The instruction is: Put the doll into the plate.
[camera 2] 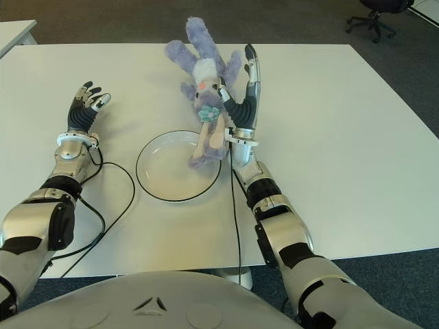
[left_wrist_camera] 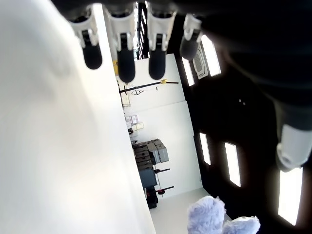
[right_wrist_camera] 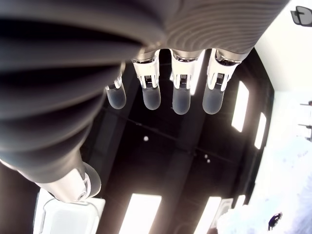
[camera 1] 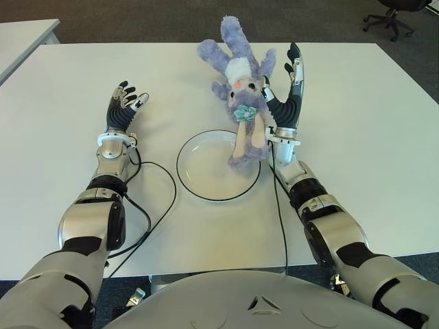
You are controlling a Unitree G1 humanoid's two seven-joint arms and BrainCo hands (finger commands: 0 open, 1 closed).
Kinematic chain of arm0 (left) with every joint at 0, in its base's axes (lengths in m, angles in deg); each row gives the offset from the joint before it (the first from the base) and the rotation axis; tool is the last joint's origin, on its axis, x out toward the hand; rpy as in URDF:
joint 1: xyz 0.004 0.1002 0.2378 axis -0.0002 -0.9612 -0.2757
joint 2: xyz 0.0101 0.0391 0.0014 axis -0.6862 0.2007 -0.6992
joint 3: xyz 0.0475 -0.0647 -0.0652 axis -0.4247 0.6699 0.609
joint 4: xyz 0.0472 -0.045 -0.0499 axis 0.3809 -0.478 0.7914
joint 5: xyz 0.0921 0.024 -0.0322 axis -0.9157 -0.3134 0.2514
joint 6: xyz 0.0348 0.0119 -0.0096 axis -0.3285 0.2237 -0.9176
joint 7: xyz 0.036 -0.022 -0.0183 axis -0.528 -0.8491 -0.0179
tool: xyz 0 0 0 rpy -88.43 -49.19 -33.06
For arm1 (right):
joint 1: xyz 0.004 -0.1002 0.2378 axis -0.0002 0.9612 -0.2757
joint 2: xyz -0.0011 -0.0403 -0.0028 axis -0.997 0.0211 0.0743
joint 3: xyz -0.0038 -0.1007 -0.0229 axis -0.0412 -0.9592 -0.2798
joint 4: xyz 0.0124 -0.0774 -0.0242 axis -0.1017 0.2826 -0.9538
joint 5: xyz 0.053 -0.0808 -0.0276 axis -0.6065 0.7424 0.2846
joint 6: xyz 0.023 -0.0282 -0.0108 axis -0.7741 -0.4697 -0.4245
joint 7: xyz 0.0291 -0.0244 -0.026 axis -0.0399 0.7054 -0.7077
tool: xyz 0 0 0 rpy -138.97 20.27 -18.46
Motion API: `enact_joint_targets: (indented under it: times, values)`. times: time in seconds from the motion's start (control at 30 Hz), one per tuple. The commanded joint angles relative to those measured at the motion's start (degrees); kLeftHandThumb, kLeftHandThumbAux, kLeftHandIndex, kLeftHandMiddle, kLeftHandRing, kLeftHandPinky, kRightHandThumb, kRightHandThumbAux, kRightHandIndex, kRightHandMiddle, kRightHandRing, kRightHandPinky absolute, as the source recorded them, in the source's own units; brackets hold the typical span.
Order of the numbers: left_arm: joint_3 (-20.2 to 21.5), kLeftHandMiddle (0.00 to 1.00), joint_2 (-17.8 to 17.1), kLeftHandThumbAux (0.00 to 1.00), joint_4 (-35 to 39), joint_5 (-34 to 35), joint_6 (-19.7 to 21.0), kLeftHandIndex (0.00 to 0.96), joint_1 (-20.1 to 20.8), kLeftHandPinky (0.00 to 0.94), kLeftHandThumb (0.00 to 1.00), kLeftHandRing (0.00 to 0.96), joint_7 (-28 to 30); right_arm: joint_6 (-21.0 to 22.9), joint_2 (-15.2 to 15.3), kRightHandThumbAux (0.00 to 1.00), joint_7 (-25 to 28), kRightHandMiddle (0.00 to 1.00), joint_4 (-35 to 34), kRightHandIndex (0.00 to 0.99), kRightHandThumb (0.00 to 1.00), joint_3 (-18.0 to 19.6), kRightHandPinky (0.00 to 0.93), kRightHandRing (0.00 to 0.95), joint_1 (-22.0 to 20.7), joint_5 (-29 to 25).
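Note:
The doll (camera 1: 240,82), a purple plush rabbit with a teal bow, lies on its back, head toward me, at the far right rim of the white plate (camera 1: 206,171). Its long ears reach onto the plate's right side. My right hand (camera 1: 288,96) stands just to the right of the doll, palm toward it, fingers stretched straight up. In the right wrist view the fingers (right_wrist_camera: 180,97) are spread with nothing between them, and the doll's fur (right_wrist_camera: 287,185) shows off to one side. My left hand (camera 1: 123,106) shows left of the plate, fingers loosely bent and holding nothing.
Black cables (camera 1: 161,205) run from each wrist across the white table (camera 1: 357,137) toward me, one curving close to the plate's left rim. A second table (camera 1: 20,34) stands at the far left, and an office chair (camera 1: 391,17) at the far right.

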Motion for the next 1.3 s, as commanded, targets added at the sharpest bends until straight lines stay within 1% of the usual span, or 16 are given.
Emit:
enact_joint_targets:
  times: [0.03,0.17,0.33,0.37,0.47,0.5,0.57,0.7,0.73,0.87,0.97,1.07,1.1,1.13,1.17,1.3]
  values:
    - [0.33,0.156,0.93,0.534,-2.41,0.38,0.89,0.0,-5.84,0.109,0.0,0.15,2.51,-1.6,-1.28,0.651,-3.04,0.072,19.04,0.0,0.5,-4.99,0.115,0.08,32.3,4.77]
    - [0.27,0.153,0.88,0.539,-2.39,0.31,0.77,0.0,-5.86,0.109,0.0,0.148,2.5,-1.77,-1.41,0.659,-2.27,0.079,19.19,0.0,0.51,-4.89,0.121,0.085,32.14,4.4]
    - [0.2,0.155,0.87,0.547,-2.29,0.23,0.62,0.0,-5.93,0.131,0.0,0.154,2.37,-2.32,-1.48,0.673,-0.77,0.084,18.47,0.0,0.52,-4.91,0.121,0.089,31.73,3.77]
    - [0.19,0.156,0.91,0.544,-2.25,0.22,0.6,0.0,-5.95,0.127,0.0,0.156,2.32,-2.49,-1.5,0.682,-0.51,0.09,18.03,0.0,0.544,-4.99,0.145,0.097,31.59,3.67]
    - [0.18,0.157,0.95,0.543,-2.22,0.21,0.59,0.0,-5.96,0.126,0.0,0.156,2.27,-2.66,-1.5,0.684,-0.3,0.091,17.6,0.0,0.553,-5.14,0.153,0.099,31.44,3.53]
    - [0.24,0.157,0.96,0.543,-2.2,0.29,0.72,0.0,-5.92,0.126,0.0,0.156,2.28,-2.81,-1.42,0.684,0.96,0.091,16.74,0.0,0.554,-4.94,0.153,0.099,31.19,2.84]
    - [0.36,0.154,0.98,0.541,-2.19,0.44,0.99,0.0,-5.84,0.113,0.0,0.153,2.29,-3.15,-1.33,0.694,3.5,0.103,15.78,0.016,0.586,-4.48,0.151,0.106,30.91,1.43]
    - [0.5,0.151,1.12,0.536,-2.17,0.62,1.31,0.0,-5.8,0.1,0.0,0.147,2.17,-4.4,-1.31,0.698,10.27,0.119,15.4,0.038,0.633,-3.08,0.175,0.121,31.17,-2.47]
    - [0.55,0.151,1.15,0.536,-2.17,0.68,1.32,0.0,-5.81,0.101,0.0,0.146,2.21,-4.73,-1.3,0.697,12.65,0.118,14.5,0.038,0.644,-2.57,0.181,0.124,31.49,-4.21]
    - [0.67,0.152,1.17,0.537,-2.22,0.84,1.42,0.0,-5.79,0.103,0.0,0.148,2.41,-5.14,-1.81,0.696,18.13,0.113,12.9,0.035,0.654,-1.18,0.191,0.128,32.34,-8.27]
    - [0.7,0.148,1.13,0.534,-2.24,0.89,1.45,0.0,-5.76,0.092,0.0,0.141,2.55,-5.04,-2.19,0.702,20.22,0.106,12.52,0.023,0.635,-0.44,0.196,0.128,32.71,-9.63]
    - [0.74,0.145,1.08,0.532,-2.15,0.96,1.34,0.0,-5.79,0.084,0.0,0.136,2.75,-5.15,-2.27,0.702,21.17,0.104,12.15,0.018,0.604,-0.27,0.196,0.129,33.33,-10.01]
    - [0.74,0.142,1.07,0.532,-2.1,0.97,1.3,0.0,-5.8,0.085,0.0,0.132,2.78,-5.22,-2.29,0.697,21.42,0.1,12.1,0.008,0.56,-0.23,0.189,0.128,33.55,-10.04]
    - [0.7,0.142,1.05,0.531,-2.04,0.93,1.24,0.0,-5.81,0.085,0.0,0.132,2.78,-5.37,-2.35,0.696,22.08,0.099,12.18,0.007,0.552,-0.1,0.187,0.128,33.78,-10.33]
    - [0.68,0.14,1.03,0.533,-2.01,0.9,1.2,0.0,-5.81,0.085,0.0,0.129,2.77,-5.46,-2.39,0.683,22.65,0.095,12.22,0.001,0.493,0.04,0.167,0.123,33.93,-10.56]
    - [0.57,0.136,1.01,0.535,-1.83,0.79,1.02,0.0,-5.9,0.087,0.0,0.126,2.65,-5.86,-2.59,0.667,24.66,0.094,12.6,0.0,0.425,0.78,0.143,0.117,34.17,-11.61]
